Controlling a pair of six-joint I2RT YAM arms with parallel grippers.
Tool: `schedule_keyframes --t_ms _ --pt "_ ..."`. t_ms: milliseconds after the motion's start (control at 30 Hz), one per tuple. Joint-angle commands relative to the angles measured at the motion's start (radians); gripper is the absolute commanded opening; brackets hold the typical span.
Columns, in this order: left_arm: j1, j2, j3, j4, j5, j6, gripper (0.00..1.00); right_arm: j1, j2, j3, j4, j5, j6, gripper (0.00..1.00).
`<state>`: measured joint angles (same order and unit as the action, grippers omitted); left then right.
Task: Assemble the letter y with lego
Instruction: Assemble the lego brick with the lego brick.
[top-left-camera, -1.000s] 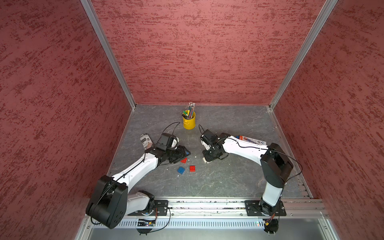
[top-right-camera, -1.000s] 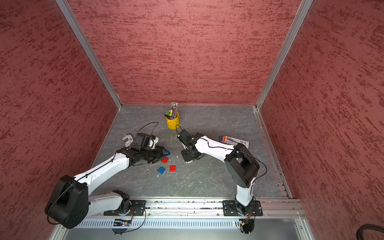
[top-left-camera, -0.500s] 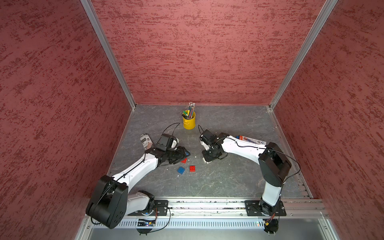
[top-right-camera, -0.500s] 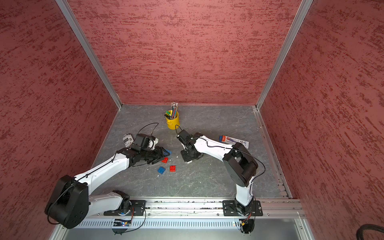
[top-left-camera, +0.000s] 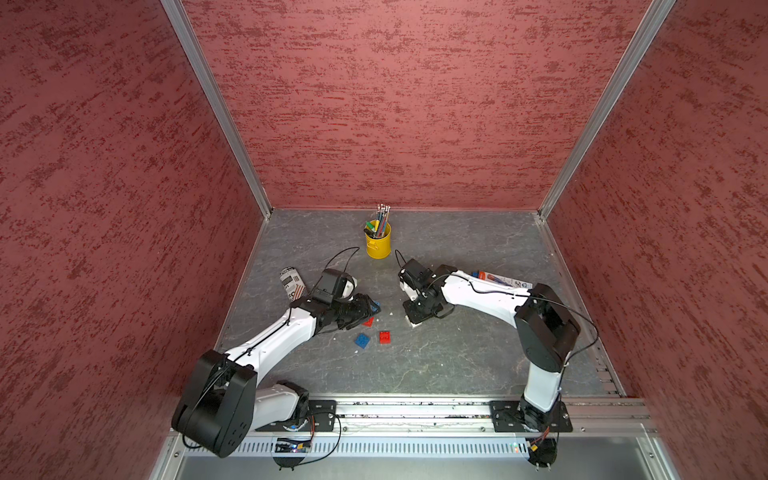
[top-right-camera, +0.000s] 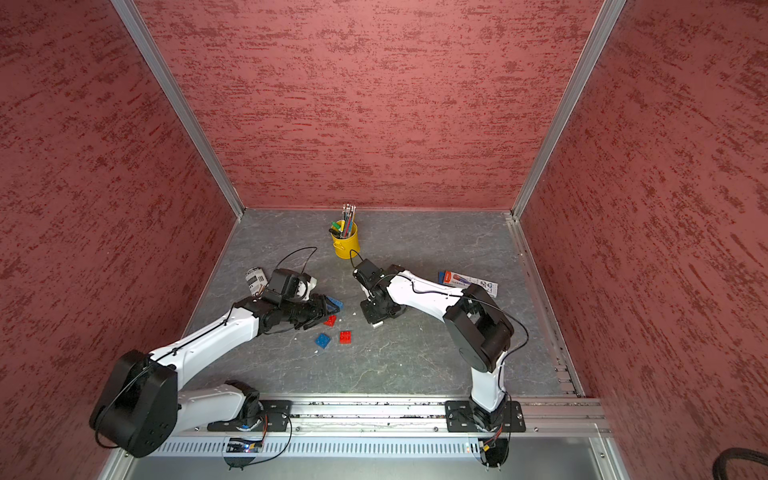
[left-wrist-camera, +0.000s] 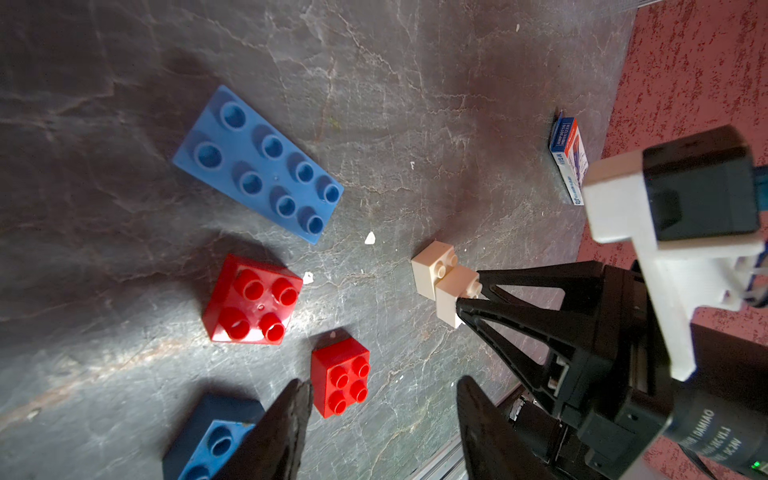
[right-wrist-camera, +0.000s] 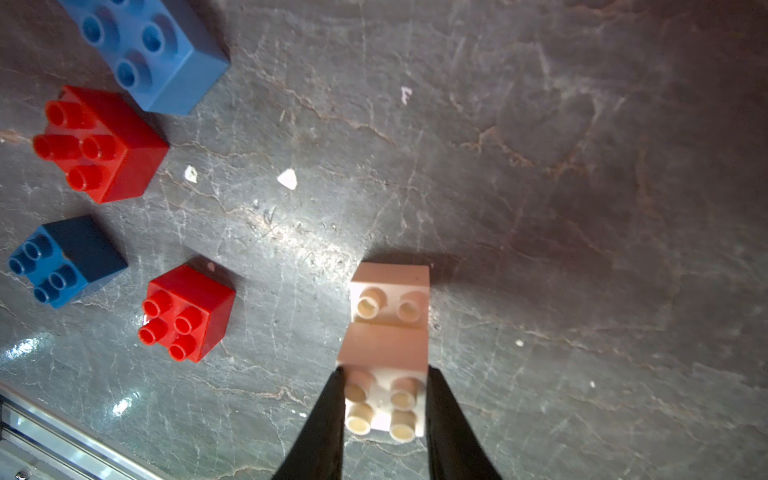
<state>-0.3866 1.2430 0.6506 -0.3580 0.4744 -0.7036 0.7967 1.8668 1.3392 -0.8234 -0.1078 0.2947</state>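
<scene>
1. The white pair (right-wrist-camera: 386, 349): two white bricks joined with a step. I take it for the tail of the letter y, and that part looks done. It appears to rest on the table (right-wrist-camera: 582, 208), well apart from the coloured lego.
2. My right gripper (right-wrist-camera: 384, 401): fingers (right-wrist-camera: 328, 411) clamped on the sides of the upper white brick.
3. The long blue (left-wrist-camera: 257, 166): loose, lying flat with studs up, joined to nothing.
4. The first red (left-wrist-camera: 253, 301): loose, just beside the long blue but not touching it.
5. The second red (left-wrist-camera: 340, 376): loose, near my left fingertips.
6. The square blue (left-wrist-camera: 208, 440): loose, partly hidden behind one left finger.
7. My left gripper (left-wrist-camera: 384, 384): fingers apart and holding nothing, low over the coloured bricks.
8. Tally, as I judge it: one joint is made. Both arms of the letter have yet to be built and fixed to the tail, and four of the six bricks are unplaced.
9. The cup (top-left-camera: 378, 245): at the back of the table, no part of the job.
</scene>
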Motion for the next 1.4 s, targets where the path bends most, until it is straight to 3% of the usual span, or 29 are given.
schedule_keyframes --t_ms 0,867,1367 --pt "0.008 -0.007 -0.014 0.015 0.01 -0.002 0.59 -0.004 0.035 0.018 -0.042 0.029 -0.005 0.26" --pt "0.015 -0.011 -0.023 0.022 0.014 0.003 0.59 -0.016 0.153 0.051 -0.073 0.01 0.012 0.28" --pt "0.017 -0.014 -0.028 0.026 0.014 0.0 0.59 -0.027 0.136 0.08 -0.069 -0.004 0.02 0.3"
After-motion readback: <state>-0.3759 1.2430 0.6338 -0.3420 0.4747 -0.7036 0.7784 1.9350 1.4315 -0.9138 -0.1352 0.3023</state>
